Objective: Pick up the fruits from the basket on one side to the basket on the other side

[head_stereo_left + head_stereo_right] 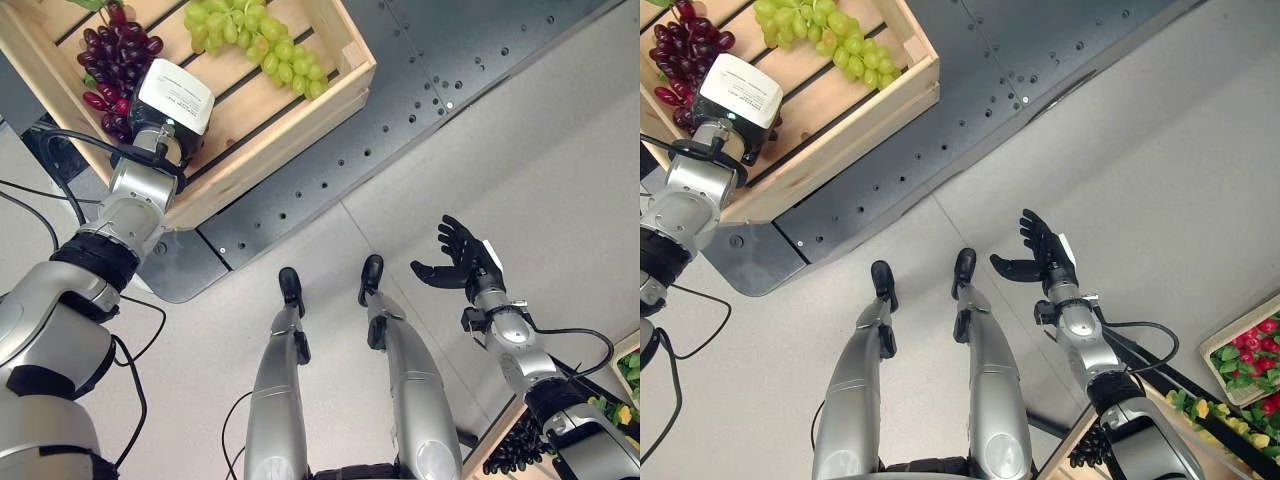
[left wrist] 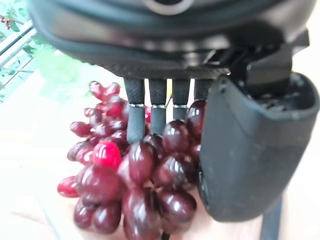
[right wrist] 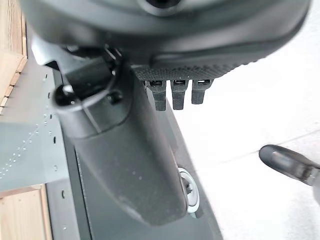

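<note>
A wooden crate (image 1: 300, 115) at the upper left holds a bunch of dark red grapes (image 1: 115, 55) and a bunch of green grapes (image 1: 255, 40). My left hand (image 2: 165, 45) reaches into that crate over the red grapes (image 2: 135, 185). Its straight fingers (image 2: 135, 115) touch the far side of the bunch and its thumb (image 2: 245, 155) stands beside it, as the hand closes around the bunch. My right hand (image 1: 455, 262) hangs over the pale floor at the right, open and holding nothing, its fingers spread.
The crate rests on a dark perforated metal platform (image 1: 420, 90). At the lower right another wooden crate (image 1: 1080, 440) holds dark grapes (image 1: 515, 450). A further crate (image 1: 1245, 350) with red fruit and green leaves stands at the right edge.
</note>
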Robot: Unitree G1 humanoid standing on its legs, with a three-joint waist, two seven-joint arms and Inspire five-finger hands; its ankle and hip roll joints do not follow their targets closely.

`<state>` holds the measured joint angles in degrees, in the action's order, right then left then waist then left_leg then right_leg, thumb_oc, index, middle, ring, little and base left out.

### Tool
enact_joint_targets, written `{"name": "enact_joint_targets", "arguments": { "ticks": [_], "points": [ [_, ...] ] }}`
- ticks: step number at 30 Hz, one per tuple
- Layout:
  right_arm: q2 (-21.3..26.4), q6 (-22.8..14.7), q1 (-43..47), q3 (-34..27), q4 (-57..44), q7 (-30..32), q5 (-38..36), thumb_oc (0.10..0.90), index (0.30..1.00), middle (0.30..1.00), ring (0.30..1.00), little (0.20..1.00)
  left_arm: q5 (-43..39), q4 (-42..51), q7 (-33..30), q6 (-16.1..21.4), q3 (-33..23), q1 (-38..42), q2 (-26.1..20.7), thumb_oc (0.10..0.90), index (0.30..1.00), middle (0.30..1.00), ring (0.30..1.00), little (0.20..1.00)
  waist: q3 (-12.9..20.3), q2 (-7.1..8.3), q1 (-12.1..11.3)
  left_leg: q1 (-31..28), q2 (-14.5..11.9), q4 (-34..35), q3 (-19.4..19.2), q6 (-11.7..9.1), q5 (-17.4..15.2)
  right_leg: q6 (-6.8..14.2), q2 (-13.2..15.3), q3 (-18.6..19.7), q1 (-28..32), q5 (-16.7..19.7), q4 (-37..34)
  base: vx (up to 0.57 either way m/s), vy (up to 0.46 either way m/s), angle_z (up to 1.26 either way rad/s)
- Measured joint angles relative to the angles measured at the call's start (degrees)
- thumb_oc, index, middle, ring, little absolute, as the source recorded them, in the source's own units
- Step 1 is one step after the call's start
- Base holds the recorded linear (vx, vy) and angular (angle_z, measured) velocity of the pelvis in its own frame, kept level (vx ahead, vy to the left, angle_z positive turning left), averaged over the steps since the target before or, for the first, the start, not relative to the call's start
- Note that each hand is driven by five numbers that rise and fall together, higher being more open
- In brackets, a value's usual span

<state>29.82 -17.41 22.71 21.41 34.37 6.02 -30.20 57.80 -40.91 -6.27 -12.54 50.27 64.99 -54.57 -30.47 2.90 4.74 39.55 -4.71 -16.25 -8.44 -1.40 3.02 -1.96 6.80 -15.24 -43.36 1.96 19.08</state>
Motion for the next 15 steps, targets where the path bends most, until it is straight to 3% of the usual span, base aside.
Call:
{"name": "enact_joint_targets", "arguments": {
  "ticks": [10, 12, 15],
  "points": [
    [0.16, 0.00, -0.74, -0.40, -0.45, 0.01, -0.04, 0.800, 0.900, 0.900, 0.900, 0.900, -4.80, -0.84, -7.57, 5.27, -0.07, -3.87, -3.14, 0.400, 0.300, 0.300, 0.300, 0.300, -0.01, -0.01, 0.06, -3.64, 0.22, 2.63, 0.03, -0.45, 0.47, 0.11, -0.11, -0.26, 3.01, -0.09, -1.21, 0.00, 0.001, 0.00],
    [0.28, -0.01, -1.07, -0.49, -0.49, 0.01, -0.10, 0.800, 0.900, 0.900, 0.900, 0.900, -10.19, 0.28, -10.28, 7.28, -0.22, -4.94, -5.01, 0.400, 0.300, 0.300, 0.300, 0.300, -0.02, -0.03, -0.09, -4.20, 0.23, 3.00, -0.01, -0.49, 0.51, 0.12, -0.24, -0.15, 3.42, -0.10, -1.42, 0.00, 0.006, -0.02],
    [0.35, -0.01, -2.60, -0.50, -0.88, 0.01, -0.11, 0.800, 0.900, 0.900, 0.900, 0.900, -20.73, 1.00, -14.00, 10.61, -5.02, -8.45, -5.23, 0.400, 0.300, 0.300, 0.300, 0.300, -0.02, -0.04, -0.51, -5.71, 0.20, 3.46, 0.00, -0.51, 0.55, 0.13, -0.42, -0.10, 4.86, -0.11, -1.89, 0.00, 0.004, -0.01]
  ]
}}
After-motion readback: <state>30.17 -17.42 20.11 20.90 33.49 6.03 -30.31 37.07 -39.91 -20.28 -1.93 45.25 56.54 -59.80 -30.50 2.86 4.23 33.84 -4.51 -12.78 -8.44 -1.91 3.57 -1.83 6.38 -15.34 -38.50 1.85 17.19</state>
